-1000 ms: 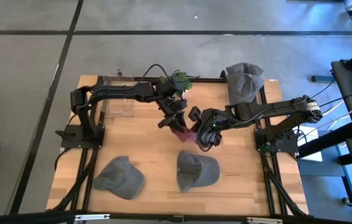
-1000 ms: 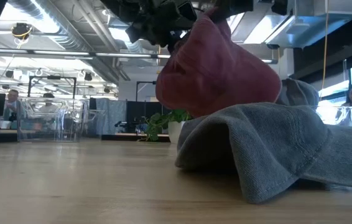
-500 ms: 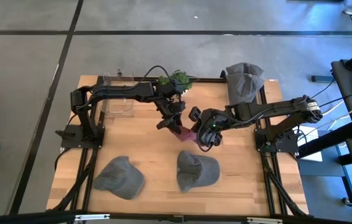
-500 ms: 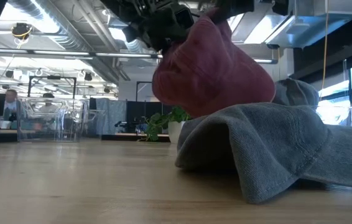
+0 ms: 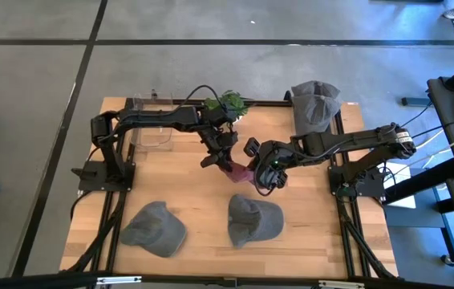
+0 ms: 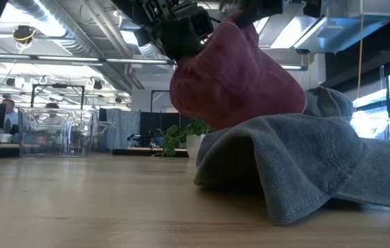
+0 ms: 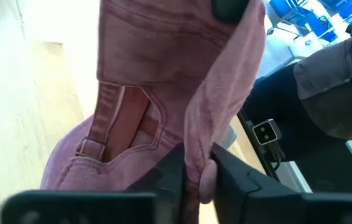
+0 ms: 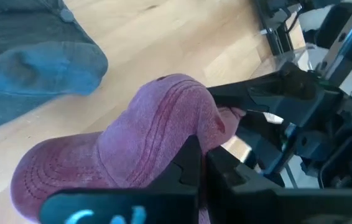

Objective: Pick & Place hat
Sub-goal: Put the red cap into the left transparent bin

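Note:
A dusky-pink cap (image 5: 238,170) hangs in the air between my two grippers near the table's middle; in the low view the pink cap (image 6: 233,79) floats above a grey cap (image 6: 298,165). My left gripper (image 7: 196,180) is shut on it from the left side, and my right gripper (image 8: 202,160) is shut on it from the right. In the high view the left gripper (image 5: 225,158) and right gripper (image 5: 261,171) stand on either side of the cap. My left gripper pinches the cap's rim fold (image 7: 196,158) next to the back strap opening between its two fingers. The cap is lifted clear of the table. My right gripper pinches the edge of the cap's crown (image 8: 204,134) between its two fingers, opposite the left gripper. The crown bulges out beyond the fingers, off the table.
Two grey caps lie near the table's near edge, one left (image 5: 155,228) and one middle (image 5: 255,220). Another grey cap (image 5: 315,103) sits at the far right corner. A clear box (image 5: 151,120) and a small plant (image 5: 229,102) stand along the far edge.
My left gripper has drawn slightly toward the table's left with its side of the cap, while the right gripper has stayed put. The cap has kept off the table.

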`<action>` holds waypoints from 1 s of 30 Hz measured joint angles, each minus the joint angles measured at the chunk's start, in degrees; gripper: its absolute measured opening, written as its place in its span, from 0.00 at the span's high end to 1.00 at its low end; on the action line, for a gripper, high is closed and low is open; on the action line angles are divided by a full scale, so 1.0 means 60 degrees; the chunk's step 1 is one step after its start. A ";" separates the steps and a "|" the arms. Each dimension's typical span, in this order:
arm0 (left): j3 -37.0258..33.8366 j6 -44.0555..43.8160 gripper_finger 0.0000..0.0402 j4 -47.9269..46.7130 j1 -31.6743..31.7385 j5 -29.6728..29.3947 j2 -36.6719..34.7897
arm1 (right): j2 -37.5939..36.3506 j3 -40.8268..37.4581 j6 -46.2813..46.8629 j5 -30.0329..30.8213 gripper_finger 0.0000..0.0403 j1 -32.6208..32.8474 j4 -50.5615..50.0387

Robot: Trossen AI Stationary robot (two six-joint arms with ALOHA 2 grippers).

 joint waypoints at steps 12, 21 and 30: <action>0.0000 -0.0191 0.96 -0.0127 0.0016 0.0119 -0.0429 | -0.0015 0.0000 0.0483 0.0239 0.88 -0.0004 -0.0209; 0.0000 -0.1426 0.95 -0.0658 0.0260 0.0050 -0.1393 | -0.0070 0.0000 0.3213 0.0270 0.61 -0.0486 -0.1610; 0.0004 -0.2118 0.96 -0.1813 0.0469 -0.1819 -0.3208 | -0.0751 0.0000 0.4852 0.0269 0.55 -0.1511 -0.1766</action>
